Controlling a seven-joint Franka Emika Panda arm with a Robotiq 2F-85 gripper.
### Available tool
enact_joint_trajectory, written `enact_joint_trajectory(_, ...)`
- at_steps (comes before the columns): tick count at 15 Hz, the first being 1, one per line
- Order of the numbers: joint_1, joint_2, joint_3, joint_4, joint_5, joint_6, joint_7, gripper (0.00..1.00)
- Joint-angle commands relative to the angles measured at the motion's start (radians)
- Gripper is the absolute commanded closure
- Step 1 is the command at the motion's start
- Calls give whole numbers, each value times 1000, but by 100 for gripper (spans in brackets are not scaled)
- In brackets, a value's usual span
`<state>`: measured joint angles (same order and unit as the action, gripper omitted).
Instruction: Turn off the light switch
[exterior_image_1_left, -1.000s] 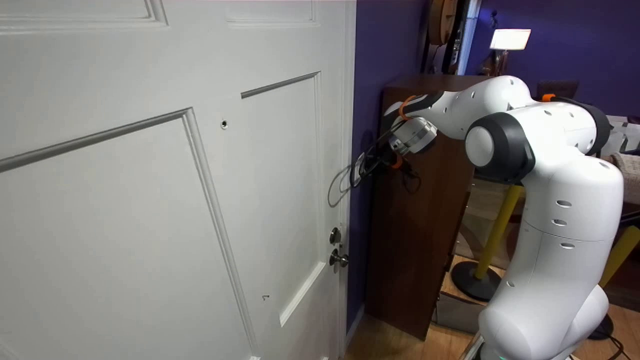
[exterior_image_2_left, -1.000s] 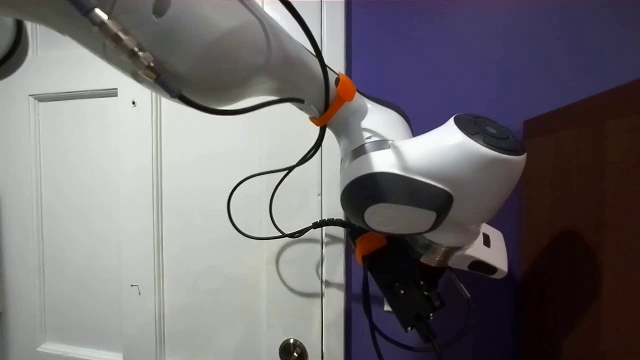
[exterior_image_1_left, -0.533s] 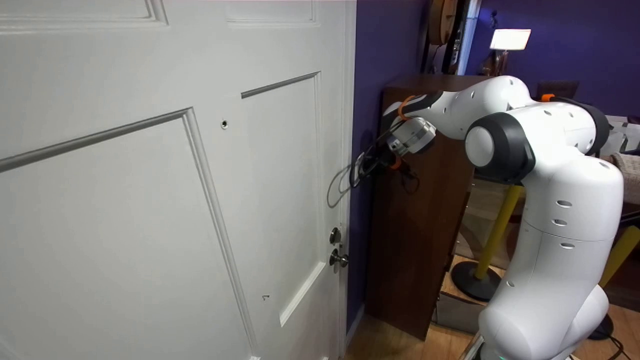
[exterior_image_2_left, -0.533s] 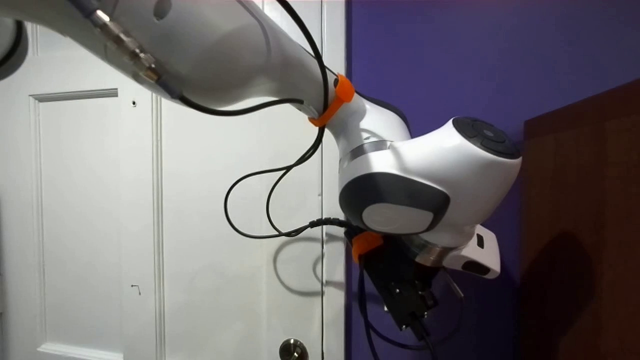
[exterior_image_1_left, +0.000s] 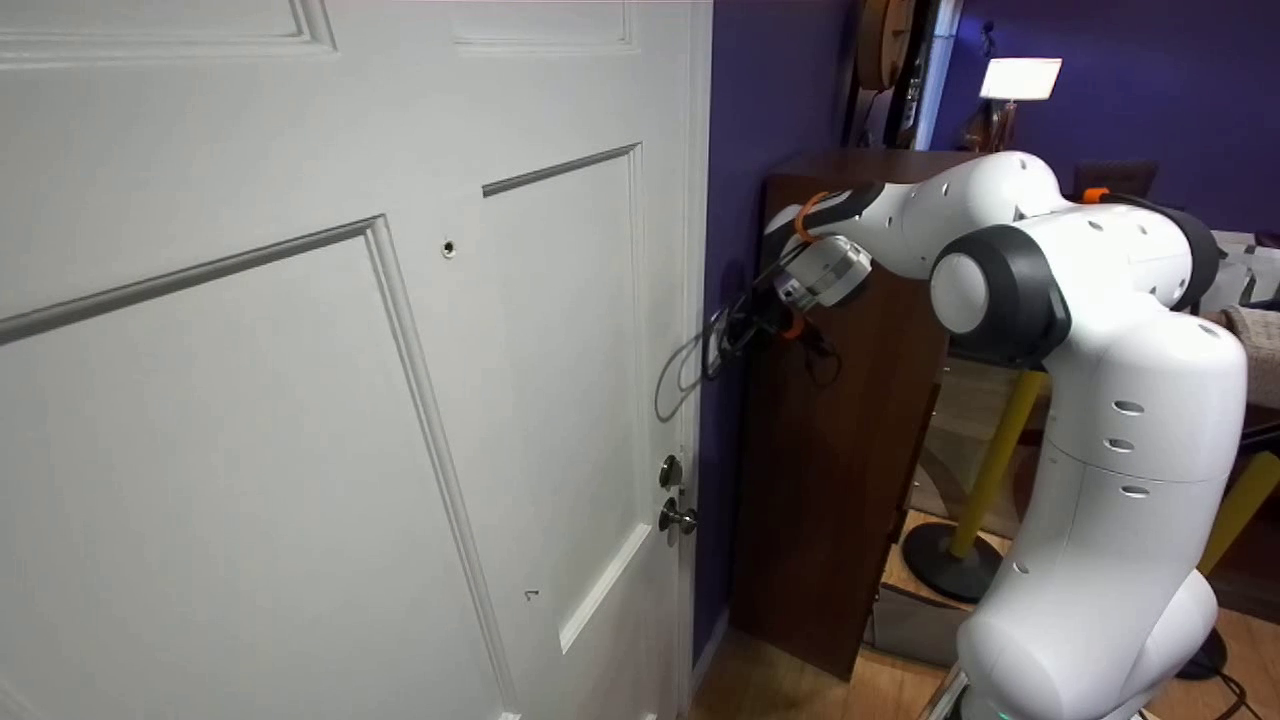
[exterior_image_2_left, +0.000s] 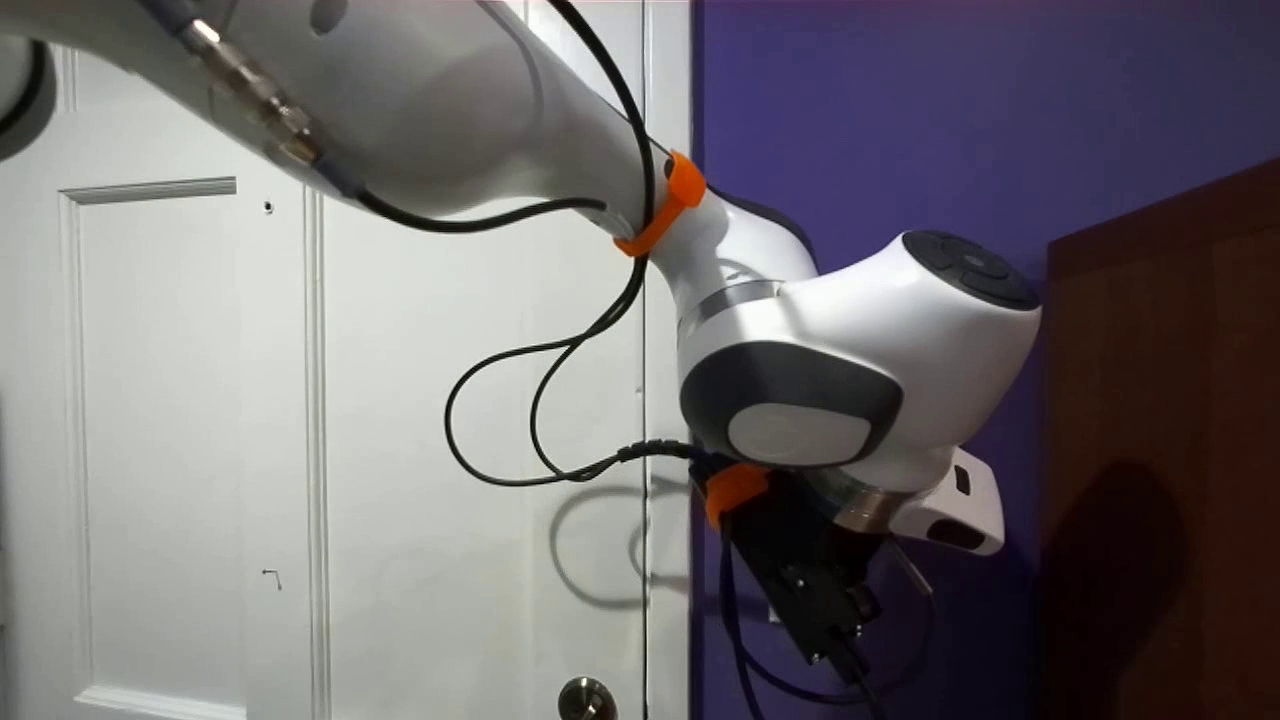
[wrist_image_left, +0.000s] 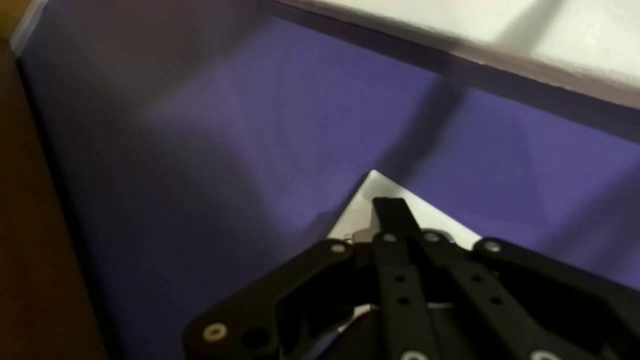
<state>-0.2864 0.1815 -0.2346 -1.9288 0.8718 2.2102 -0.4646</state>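
Observation:
The light switch is a white plate (wrist_image_left: 425, 215) on the purple wall in the wrist view. My black gripper (wrist_image_left: 395, 210) is in front of it, with its fingers together and the tip over the plate. The fingers cover the plate's middle and lower part, so the lever cannot be made out clearly. I cannot tell whether the tip touches it. In an exterior view only a small white bit of the plate (exterior_image_2_left: 774, 613) shows beside the black wrist hardware, and the fingertips are hidden. In an exterior view my gripper (exterior_image_1_left: 738, 328) is a dark shape close to the wall.
A big white panelled door (exterior_image_2_left: 430, 400) with a metal knob (exterior_image_2_left: 587, 698) stands left of the wall. A tall brown cabinet (exterior_image_1_left: 820, 480) stands just right of the gripper. Black cables (exterior_image_2_left: 450, 420) loop from the arm near the door. A lit lamp (exterior_image_1_left: 1020, 78) is at the back.
In an exterior view the wrist has shifted slightly left over the last second, and tilted up a little in the last half second. The cable loops swing a little.

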Motion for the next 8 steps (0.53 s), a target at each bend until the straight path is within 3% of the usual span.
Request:
enact_joint_trajectory(1, -14, -3, -5, 16, -69, -32, 35, 100)
enact_joint_trajectory(8, -8, 8, 14, 11, 28, 49, 33, 100)
